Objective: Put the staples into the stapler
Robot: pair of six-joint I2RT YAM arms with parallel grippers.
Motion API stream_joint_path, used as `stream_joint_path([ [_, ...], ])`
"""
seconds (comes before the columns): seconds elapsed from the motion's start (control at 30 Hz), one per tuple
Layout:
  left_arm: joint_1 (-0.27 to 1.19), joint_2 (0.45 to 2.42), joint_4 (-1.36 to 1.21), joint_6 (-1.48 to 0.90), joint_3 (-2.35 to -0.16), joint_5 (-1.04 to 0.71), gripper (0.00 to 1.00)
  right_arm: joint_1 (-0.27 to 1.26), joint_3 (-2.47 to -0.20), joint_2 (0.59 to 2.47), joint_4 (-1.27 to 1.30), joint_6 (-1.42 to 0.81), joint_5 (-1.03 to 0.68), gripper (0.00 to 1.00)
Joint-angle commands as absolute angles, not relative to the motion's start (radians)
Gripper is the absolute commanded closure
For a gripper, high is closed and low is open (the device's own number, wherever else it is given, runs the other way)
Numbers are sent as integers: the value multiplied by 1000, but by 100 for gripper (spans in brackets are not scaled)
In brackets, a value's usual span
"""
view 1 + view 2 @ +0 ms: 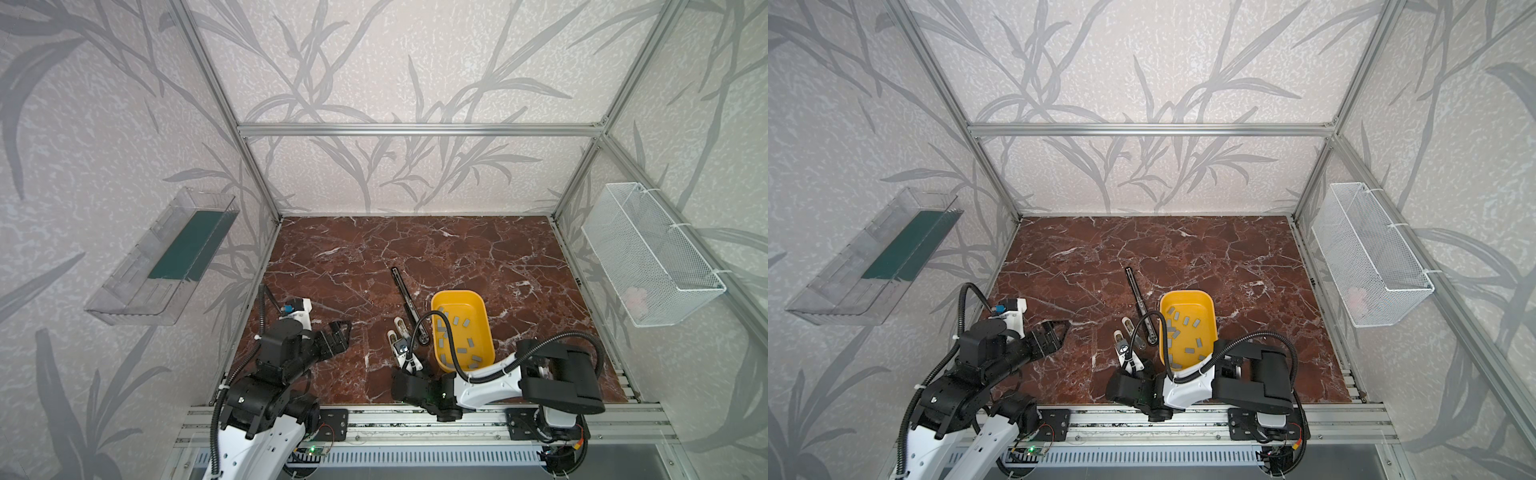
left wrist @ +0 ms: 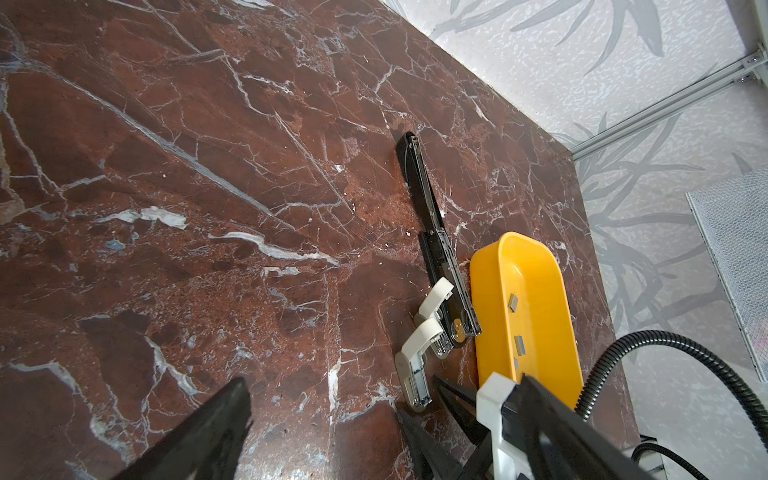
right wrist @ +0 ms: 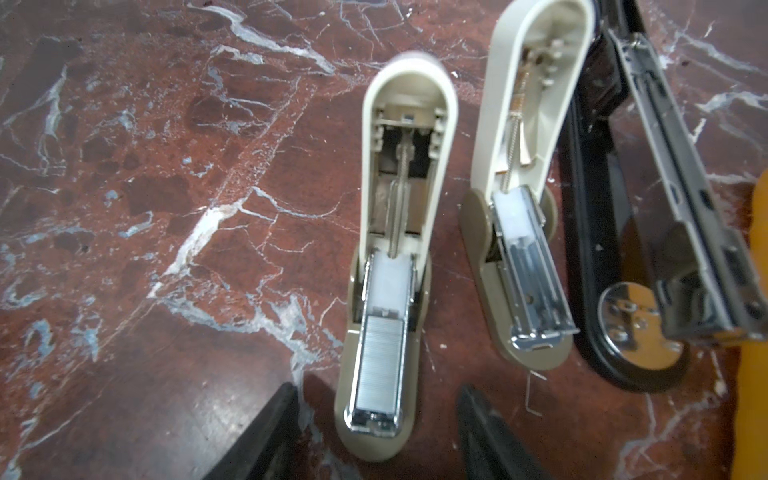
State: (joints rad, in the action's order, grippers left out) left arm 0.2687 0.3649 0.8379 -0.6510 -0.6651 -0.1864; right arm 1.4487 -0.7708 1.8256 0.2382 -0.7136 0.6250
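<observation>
Staples [image 1: 470,342] lie loose in the yellow tray [image 1: 457,296], just right of the right gripper [image 3: 378,392], whose empty jaws hang partly open along the near cream stapler [image 3: 386,270]; the left gripper [image 1: 341,332], wide open and empty, is farther off.

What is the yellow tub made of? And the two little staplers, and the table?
The yellow tub looks like smooth moulded plastic: even colour, rounded corners, a soft sheen. The cream mini staplers seem to have matte plastic shells around shiny metal channels that mirror the light. The table looks like polished red-brown marble with white veins, though it may be only a printed surface.
</observation>
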Motion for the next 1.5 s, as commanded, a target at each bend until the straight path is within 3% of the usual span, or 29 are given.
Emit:
stream_joint_path([
  [0.0, 264, 356, 838, -661, -663, -188, 0, 1450, -799, 1880, 210, -720, 625, 43],
  [0.4, 264, 353, 838, -660, -662, -188, 0, 1427, -871, 1953, 203, -706, 599, 61],
  [0.87, 264, 352, 838, -661, -662, -191, 0, 1398, -948, 2009, 195, -672, 593, 67],
  [1.03, 264, 346, 843, -660, -666, -189, 0, 1396, -963, 1996, 182, -667, 580, 65],
  [1.17, 264, 340, 849, -663, -671, -155, 0, 1397, -962, 1939, 148, -669, 578, 57],
  [1.27, 261, 383, 859, -659, -696, -104, 0, 1397, -952, 1866, 121, -667, 578, 47],
  [1.47, 261, 557, 879, -602, -832, -147, 0, 1406, -985, 1623, -166, -700, 566, 43],
])
